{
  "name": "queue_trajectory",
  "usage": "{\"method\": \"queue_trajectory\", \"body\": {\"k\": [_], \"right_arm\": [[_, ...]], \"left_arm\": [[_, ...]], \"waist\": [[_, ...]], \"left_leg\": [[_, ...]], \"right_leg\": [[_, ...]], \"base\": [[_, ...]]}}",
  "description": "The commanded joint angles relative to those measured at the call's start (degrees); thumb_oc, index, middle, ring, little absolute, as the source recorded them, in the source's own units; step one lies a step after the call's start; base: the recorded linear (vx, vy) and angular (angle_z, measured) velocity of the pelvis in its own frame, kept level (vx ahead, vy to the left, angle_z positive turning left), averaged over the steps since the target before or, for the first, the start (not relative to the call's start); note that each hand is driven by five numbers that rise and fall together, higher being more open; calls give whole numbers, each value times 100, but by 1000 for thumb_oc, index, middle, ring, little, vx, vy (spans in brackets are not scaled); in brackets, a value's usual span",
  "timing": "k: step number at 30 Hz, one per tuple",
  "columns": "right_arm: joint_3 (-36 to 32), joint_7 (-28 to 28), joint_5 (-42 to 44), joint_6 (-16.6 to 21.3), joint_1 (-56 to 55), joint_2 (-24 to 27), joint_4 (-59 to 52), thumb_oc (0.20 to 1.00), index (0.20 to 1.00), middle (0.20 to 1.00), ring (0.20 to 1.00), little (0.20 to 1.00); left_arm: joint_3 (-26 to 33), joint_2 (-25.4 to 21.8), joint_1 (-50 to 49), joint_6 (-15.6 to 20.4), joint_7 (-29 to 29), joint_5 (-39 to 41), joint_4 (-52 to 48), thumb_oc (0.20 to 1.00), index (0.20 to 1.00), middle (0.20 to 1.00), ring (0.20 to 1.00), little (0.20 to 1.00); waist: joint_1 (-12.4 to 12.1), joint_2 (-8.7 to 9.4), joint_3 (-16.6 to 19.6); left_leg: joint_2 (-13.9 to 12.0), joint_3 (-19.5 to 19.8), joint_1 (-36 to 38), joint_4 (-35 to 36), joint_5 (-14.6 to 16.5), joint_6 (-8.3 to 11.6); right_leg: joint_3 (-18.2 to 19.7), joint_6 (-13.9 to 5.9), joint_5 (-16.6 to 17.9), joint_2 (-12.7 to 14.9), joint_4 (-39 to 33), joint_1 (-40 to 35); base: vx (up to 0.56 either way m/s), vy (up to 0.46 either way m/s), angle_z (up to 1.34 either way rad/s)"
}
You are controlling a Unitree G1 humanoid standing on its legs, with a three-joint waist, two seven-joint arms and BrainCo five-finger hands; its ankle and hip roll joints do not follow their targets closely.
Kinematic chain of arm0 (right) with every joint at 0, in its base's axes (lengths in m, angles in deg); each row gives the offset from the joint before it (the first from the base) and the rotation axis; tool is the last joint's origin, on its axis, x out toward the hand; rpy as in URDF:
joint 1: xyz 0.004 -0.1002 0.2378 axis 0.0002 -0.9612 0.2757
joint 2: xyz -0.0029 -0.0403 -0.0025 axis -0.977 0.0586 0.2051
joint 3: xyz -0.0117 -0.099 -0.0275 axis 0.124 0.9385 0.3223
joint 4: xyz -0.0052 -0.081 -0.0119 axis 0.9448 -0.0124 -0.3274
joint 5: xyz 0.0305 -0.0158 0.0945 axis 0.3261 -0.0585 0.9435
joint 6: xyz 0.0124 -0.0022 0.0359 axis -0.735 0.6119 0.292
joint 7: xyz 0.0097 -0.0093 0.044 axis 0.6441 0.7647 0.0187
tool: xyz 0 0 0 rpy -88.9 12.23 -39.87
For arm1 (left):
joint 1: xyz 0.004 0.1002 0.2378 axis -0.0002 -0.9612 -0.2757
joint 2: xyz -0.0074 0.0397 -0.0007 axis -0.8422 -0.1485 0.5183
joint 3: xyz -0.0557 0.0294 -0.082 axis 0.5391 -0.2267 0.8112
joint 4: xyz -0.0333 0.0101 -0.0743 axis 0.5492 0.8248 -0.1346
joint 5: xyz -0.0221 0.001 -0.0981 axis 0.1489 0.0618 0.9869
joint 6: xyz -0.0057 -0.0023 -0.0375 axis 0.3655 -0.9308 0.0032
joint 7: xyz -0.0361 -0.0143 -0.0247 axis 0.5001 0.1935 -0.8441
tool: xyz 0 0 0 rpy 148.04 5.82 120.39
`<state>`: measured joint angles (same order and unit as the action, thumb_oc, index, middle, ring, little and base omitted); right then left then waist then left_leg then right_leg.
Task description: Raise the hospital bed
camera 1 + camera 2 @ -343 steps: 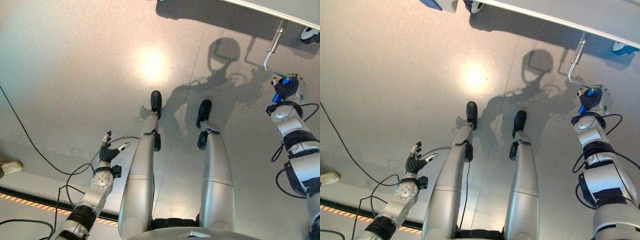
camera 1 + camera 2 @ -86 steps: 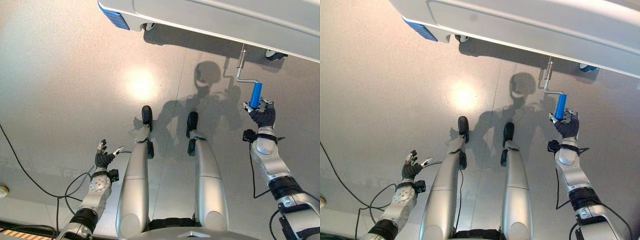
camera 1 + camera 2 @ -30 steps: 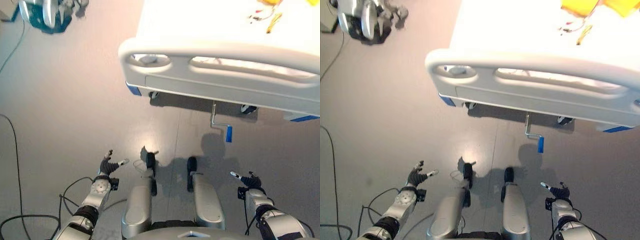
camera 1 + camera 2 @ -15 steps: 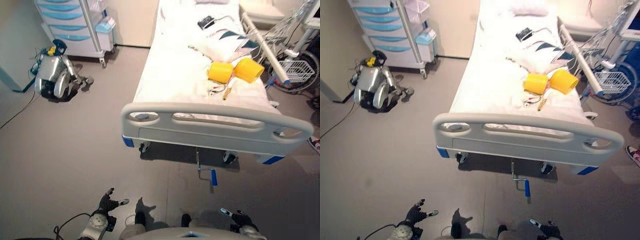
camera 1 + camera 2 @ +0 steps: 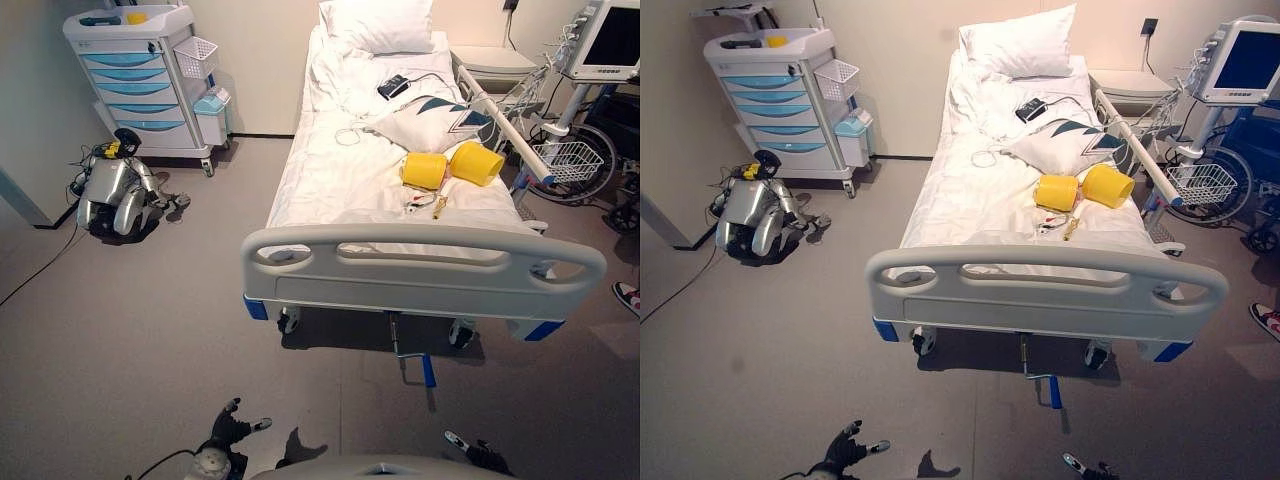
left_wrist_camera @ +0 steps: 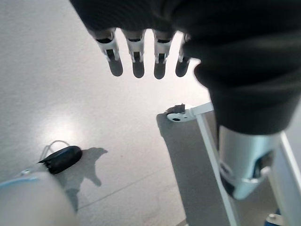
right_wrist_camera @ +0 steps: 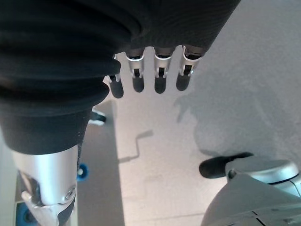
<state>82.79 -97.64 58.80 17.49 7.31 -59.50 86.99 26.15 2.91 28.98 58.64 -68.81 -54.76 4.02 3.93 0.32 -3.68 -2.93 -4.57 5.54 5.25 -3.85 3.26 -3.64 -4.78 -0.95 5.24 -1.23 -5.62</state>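
The white hospital bed [image 5: 420, 265] stands ahead, its footboard facing me. A metal crank with a blue handle [image 5: 428, 371] hangs under the footboard, near the floor. My left hand [image 5: 232, 430] is low at the near left, over bare floor, fingers [image 6: 136, 59] straight and holding nothing. My right hand [image 5: 478, 452] is low at the near right, well short of the crank, with its fingers [image 7: 157, 77] also straight and nothing in them.
A cart with blue drawers [image 5: 140, 80] stands at the back left, with a small grey robot [image 5: 112, 190] lying on the floor beside it. Two yellow cylinders [image 5: 450, 165] lie on the mattress. A monitor [image 5: 610, 40] and wire basket [image 5: 565, 160] stand right of the bed. A person's shoe [image 5: 628, 295] shows at the right edge.
My right hand has let go of the blue crank handle and moved up. The camera has lifted from the floor to take in the whole bed and room.
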Motion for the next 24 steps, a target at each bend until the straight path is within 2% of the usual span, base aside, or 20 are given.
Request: {"method": "queue_trajectory", "body": {"k": [1,24], "right_arm": [[-2,36,97,257,389,-24,-92,1000,1000,1000,1000,1000],[83,199,191,322,407,-19,-149,1000,1000,1000,1000,1000]], "left_arm": [[72,-49,462,97,58,-247,80,1000,1000,1000,1000,1000],[126,-21,487,160,-105,-17,134,1000,1000,1000,1000,1000]], "waist": [[65,120,-203],[60,167,-57]], "left_leg": [[74,219,188,-143,259,137],[49,167,284,-151,318,121]], "right_leg": [[-72,-567,517,270,212,195],[-22,-565,495,270,161,115]], "base": [[0,0,0],[0,0,0]]}}
